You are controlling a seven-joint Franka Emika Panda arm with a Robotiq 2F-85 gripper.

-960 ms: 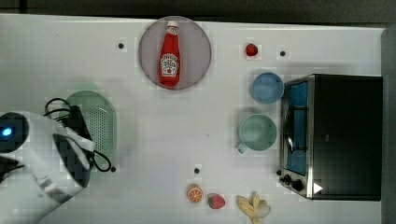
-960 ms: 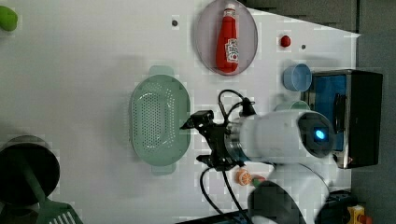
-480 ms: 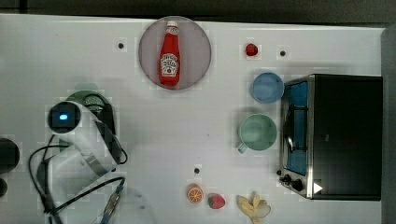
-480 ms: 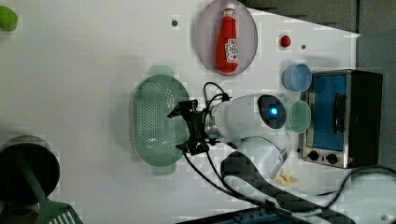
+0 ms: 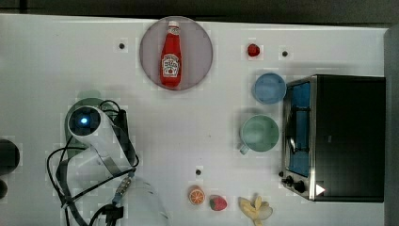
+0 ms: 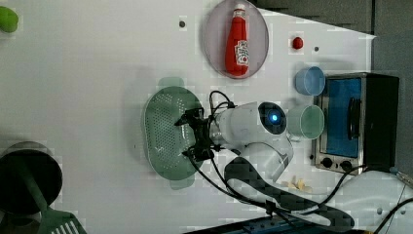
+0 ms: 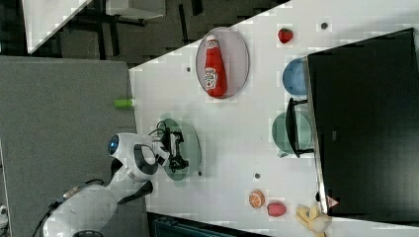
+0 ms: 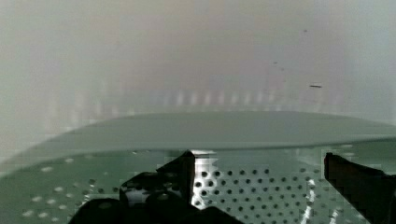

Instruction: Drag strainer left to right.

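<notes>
The strainer [image 6: 165, 137] lies left of centre in the left view, a pale green oval with a dotted bottom and a small tab at its upper and lower end. The pincer [image 6: 194, 137] hangs over the strainer's right-hand rim in that view, its two dark fingers [image 6: 187, 118] spread wide, one above the other in the frame, with nothing between them. In the wrist view the fingers [image 8: 168, 179] stand well apart over the perforated bottom, the far wall of the strainer [image 8: 224, 133] rising beyond them; whether they touch the plastic I cannot tell. In the top view the arm's white body covers most of the strainer [image 5: 87, 100], which peeks out at left centre.

The surface is a white table [image 6: 87, 73]. Going left to right in the left view: a green object [image 6: 7, 19] at the upper left corner, a dark pot [image 6: 27, 178] with a green spatula [image 6: 56, 222] at the lower left, a red ketchup bottle [image 6: 237, 44] lying on a grey plate [image 6: 214, 29] at upper centre, a blue cup [image 6: 309, 80] and a mint-green mug [image 6: 306, 122], then a toaster oven [image 6: 358, 124] at the right.

Against the frame a second earlier, the pincer has moved from beside the strainer's right edge to over its rim, and the strainer has shifted slightly to the right
</notes>
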